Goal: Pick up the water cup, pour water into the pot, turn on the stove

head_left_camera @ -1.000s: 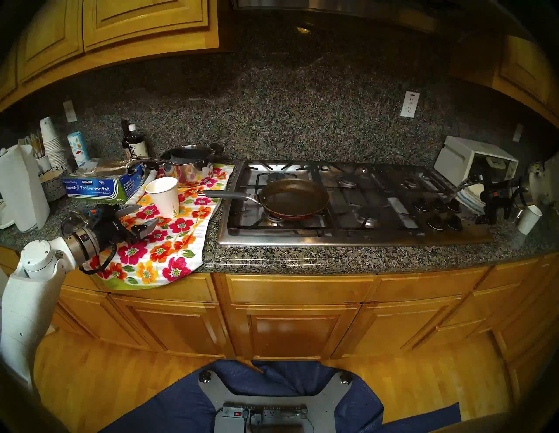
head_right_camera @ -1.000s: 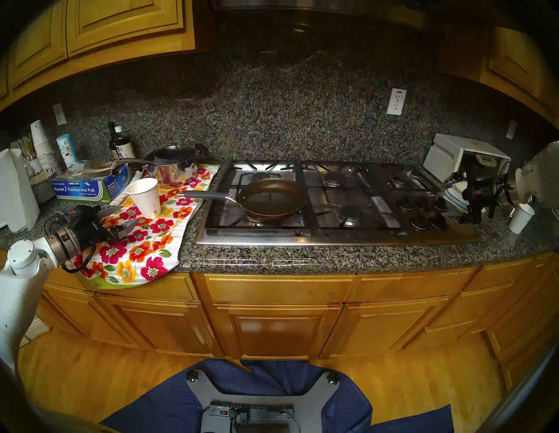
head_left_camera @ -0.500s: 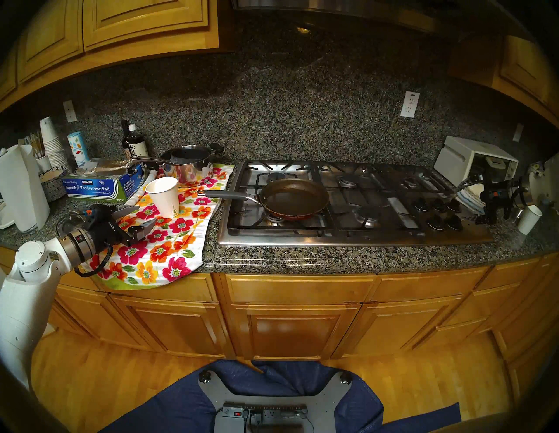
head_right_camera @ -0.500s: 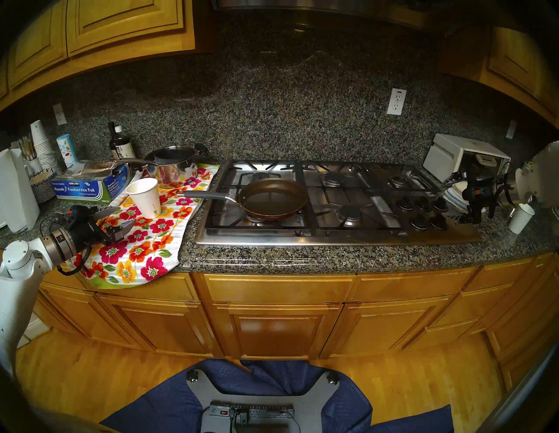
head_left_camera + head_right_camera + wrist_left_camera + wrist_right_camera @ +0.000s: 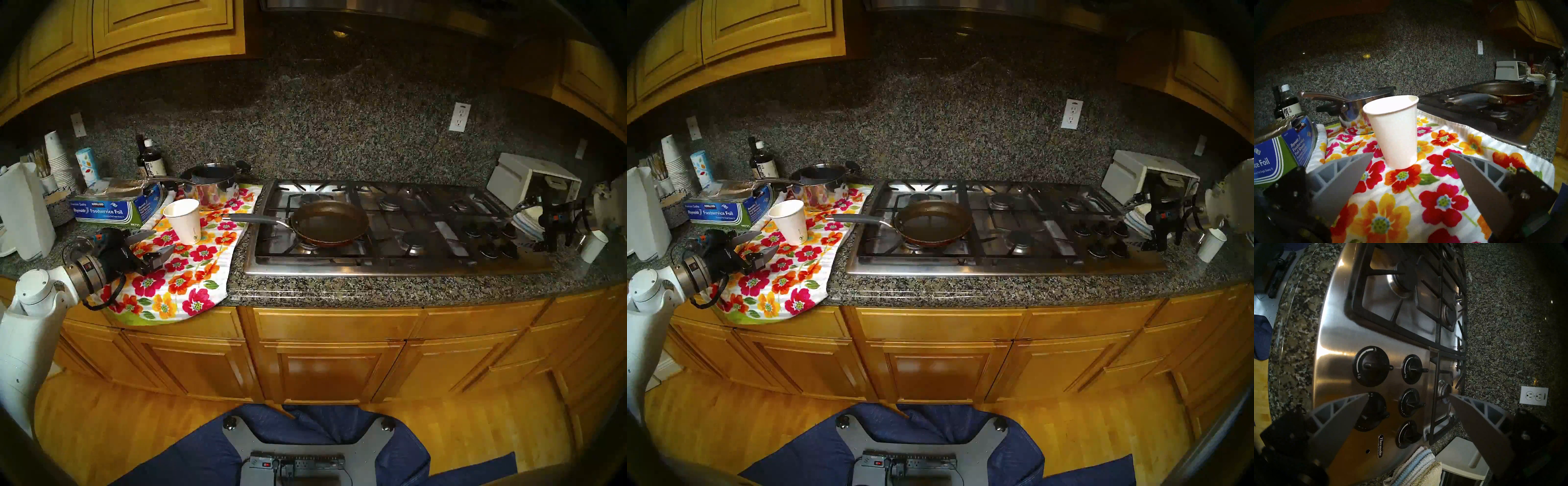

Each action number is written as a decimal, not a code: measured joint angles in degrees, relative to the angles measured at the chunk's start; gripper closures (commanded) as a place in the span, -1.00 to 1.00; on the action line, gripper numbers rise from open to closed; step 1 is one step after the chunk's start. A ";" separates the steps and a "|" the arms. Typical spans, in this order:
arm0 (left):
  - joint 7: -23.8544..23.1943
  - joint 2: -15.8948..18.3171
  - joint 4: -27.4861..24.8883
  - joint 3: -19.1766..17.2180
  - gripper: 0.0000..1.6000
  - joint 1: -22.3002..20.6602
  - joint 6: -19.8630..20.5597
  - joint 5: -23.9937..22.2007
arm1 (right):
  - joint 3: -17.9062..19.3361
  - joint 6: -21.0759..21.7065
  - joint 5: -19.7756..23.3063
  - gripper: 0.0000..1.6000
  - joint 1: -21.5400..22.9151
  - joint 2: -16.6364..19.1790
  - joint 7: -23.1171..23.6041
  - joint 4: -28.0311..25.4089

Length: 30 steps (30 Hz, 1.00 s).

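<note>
Both your grippers gape empty; the paper cup stands untouched.
Head views: your left gripper [image 5: 155, 241] hangs just left of the paper cup [image 5: 183, 221] on the floral towel [image 5: 190, 271]. Left wrist: cup just beyond the fingertips [image 5: 1366, 157]. Right wrist: your right gripper [image 5: 1407, 396] hovers wide above the cooktop [image 5: 1335, 338] knobs [image 5: 1409, 402].

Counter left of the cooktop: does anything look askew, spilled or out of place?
Nothing is spilled. The floral towel lies skewed, its front end drooping over the counter edge onto the cabinet front. The white paper cup with the green logo stands upright on it. The long grey handle of the dark frying pan sticks out past the steel cooktop, over the towel.
</note>
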 measured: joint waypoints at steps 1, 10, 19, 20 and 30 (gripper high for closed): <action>-0.01 -0.02 -0.01 -0.02 -1.00 0.00 0.00 0.00 | 0.00 0.00 0.00 -1.00 0.00 0.00 0.00 0.00; -0.06 -0.13 -0.07 -0.11 -1.00 0.01 0.00 0.00 | 0.00 0.00 0.00 -1.00 0.00 0.00 0.00 0.00; -0.10 -0.20 -0.09 -0.14 -1.00 0.01 0.00 0.00 | 0.94 0.76 1.48 -1.00 0.00 -0.14 -0.04 -0.52; -0.11 -0.21 -0.09 -0.14 -1.00 0.01 0.00 0.00 | 1.27 1.02 2.01 -1.00 0.00 -0.18 -0.04 -0.62; -0.13 -0.24 -0.09 -0.14 -1.00 0.01 0.00 0.01 | 3.67 2.85 8.73 -1.00 0.34 -0.17 0.99 -1.82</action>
